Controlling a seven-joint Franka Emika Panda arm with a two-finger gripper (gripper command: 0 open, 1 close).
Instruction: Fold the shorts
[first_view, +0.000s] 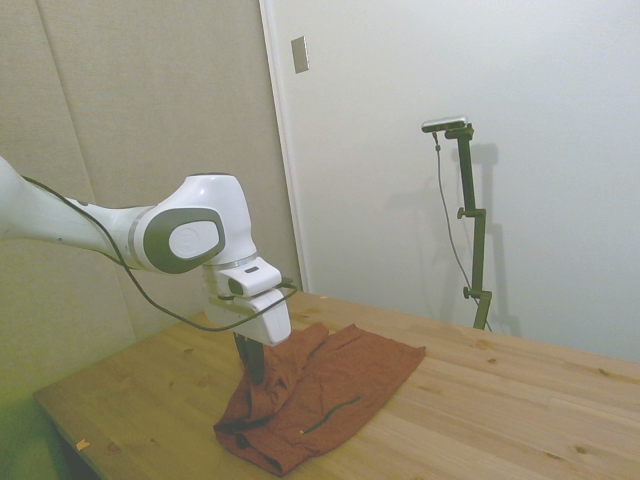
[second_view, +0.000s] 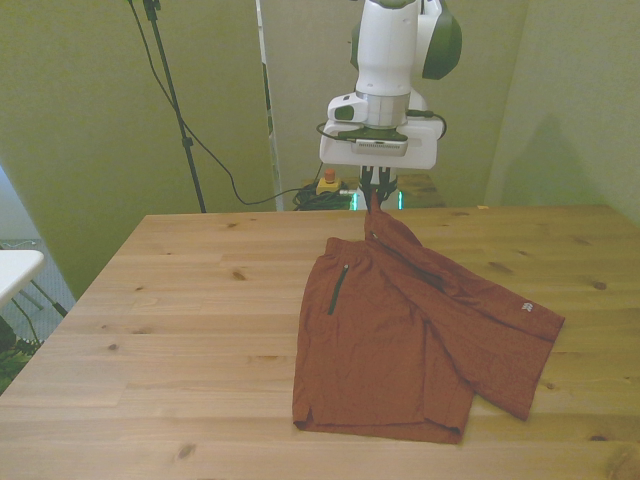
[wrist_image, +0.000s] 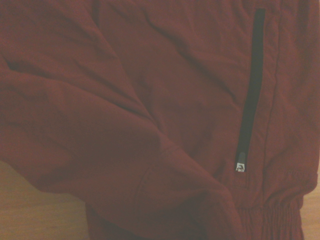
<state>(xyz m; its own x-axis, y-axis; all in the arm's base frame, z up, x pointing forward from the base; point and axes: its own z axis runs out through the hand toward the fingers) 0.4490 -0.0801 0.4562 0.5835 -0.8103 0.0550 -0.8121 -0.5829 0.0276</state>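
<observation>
Nearest your front camera, the shorts (second_view: 400, 340) lie spread on the wooden table (second_view: 180, 330), their hem close to the table's near edge. You can see the rust-orange cloth mostly flat, one leg reaching out toward the front view's right with a small pale tag near its end. A dark pocket slit (second_view: 334, 290) runs along the side of the shorts toward the front view's left.

At the far end of the shorts, the cloth rises off the table in a narrow peak, and your gripper (second_view: 374, 195) sits right at the top of that peak. Its dark fingers are pinched together on the fabric, so it is gripping the shorts by the lifted edge.

From the side view, you see the gripper (first_view: 253, 362) hanging below the white arm (first_view: 190, 235), with the shorts (first_view: 320, 395) bunched and draped beneath it and trailing away across the table (first_view: 500, 400).

Your wrist view is filled by the shorts (wrist_image: 125, 115) at close range: wrinkled cloth, the dark pocket slit (wrist_image: 251, 95), and gathered elastic at the waistband (wrist_image: 272, 215).
</observation>
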